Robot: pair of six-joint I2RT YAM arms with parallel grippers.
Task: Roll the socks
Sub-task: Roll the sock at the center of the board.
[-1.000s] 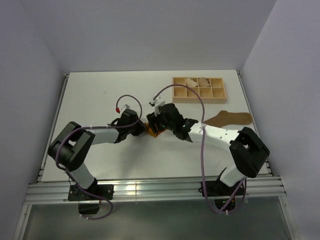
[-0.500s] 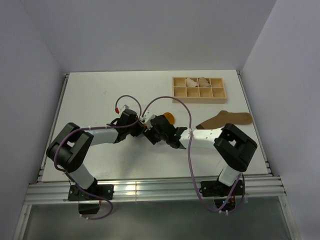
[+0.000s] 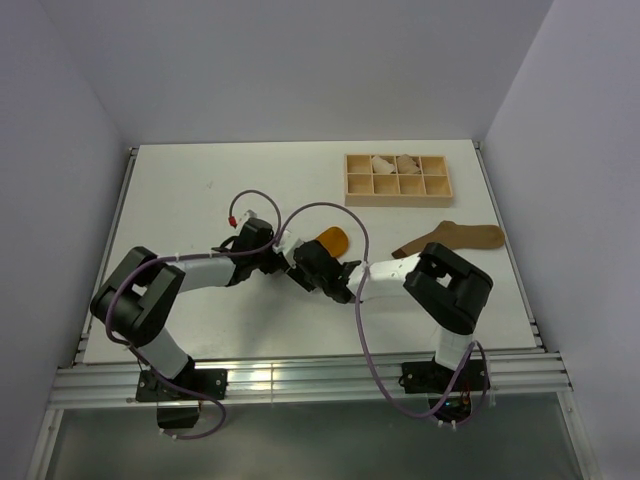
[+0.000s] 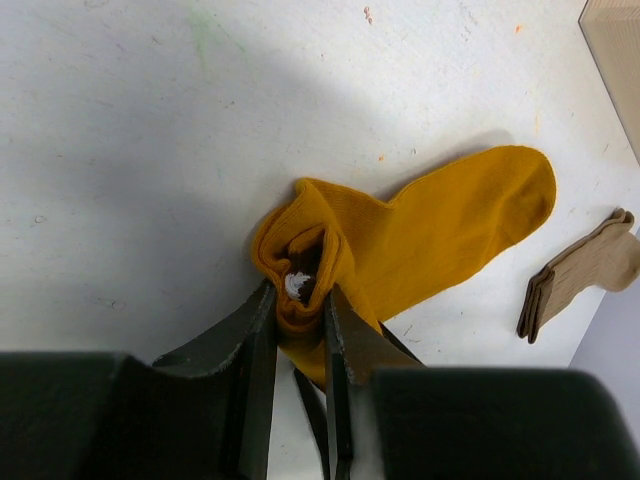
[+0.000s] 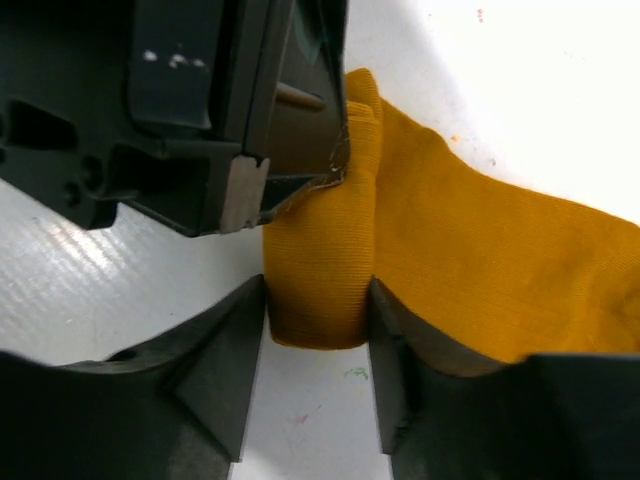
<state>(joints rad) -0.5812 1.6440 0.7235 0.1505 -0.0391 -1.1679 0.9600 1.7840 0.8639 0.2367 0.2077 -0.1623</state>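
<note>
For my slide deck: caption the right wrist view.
Right tool closes on the rolled end of the mustard sock, pinched by the left tool.

Mustard sock (image 3: 334,240) mostly covered, tan sock (image 4: 585,275) clipped.
Top view: left gripper (image 3: 285,256) and right gripper (image 3: 303,262) hide mustard sock except toe; cuff hidden in roll. Left wrist: tan sock, tray (image 4: 615,50) cut by right edge.

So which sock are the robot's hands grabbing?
The mustard-orange sock: the left gripper holds its rolled end and the right gripper is closing on it. The tan-brown sock lies flat, untouched, off to the side.
</note>
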